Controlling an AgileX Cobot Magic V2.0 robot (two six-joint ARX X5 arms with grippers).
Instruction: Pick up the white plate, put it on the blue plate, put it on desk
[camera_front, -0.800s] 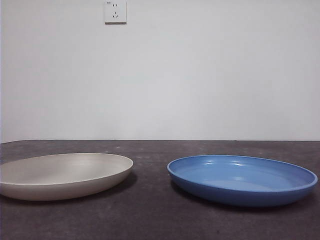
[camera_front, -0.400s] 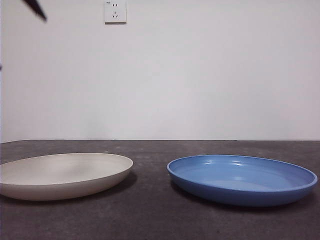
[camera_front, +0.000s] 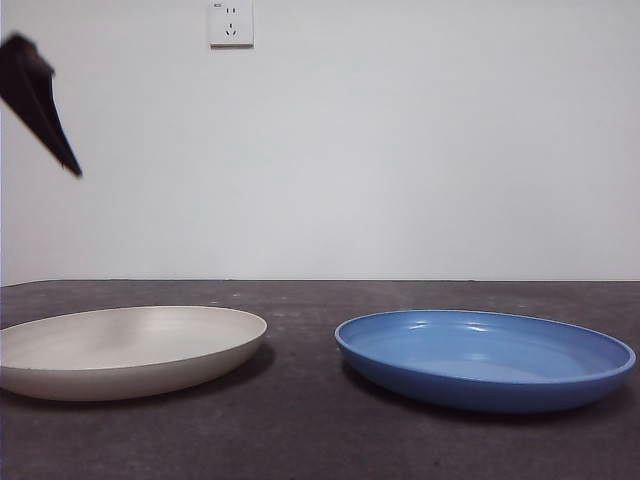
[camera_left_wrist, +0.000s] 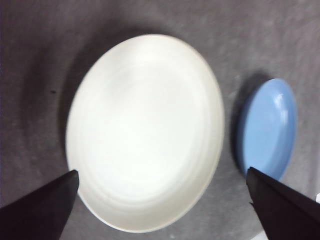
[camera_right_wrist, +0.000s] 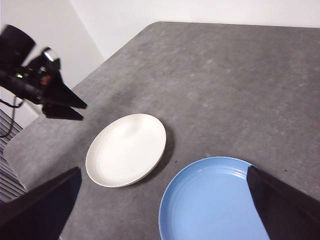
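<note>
Two plates sit side by side on the counter, apart: the white plate and, beside it, the blue plate, neither lifted yet. Above the white plate hangs the left gripper, jaws spread wide with the plate's near rim lying well below them; round, it offers no long axis. The right gripper, jaws likewise open, waits farther back over the blue plate. Half a second ago only a small dark tip showed; it now reaches lower.

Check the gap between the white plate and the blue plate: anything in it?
Nothing: only bare desk between the white plate and the blue plate, shown in the front and right wrist views.
</note>
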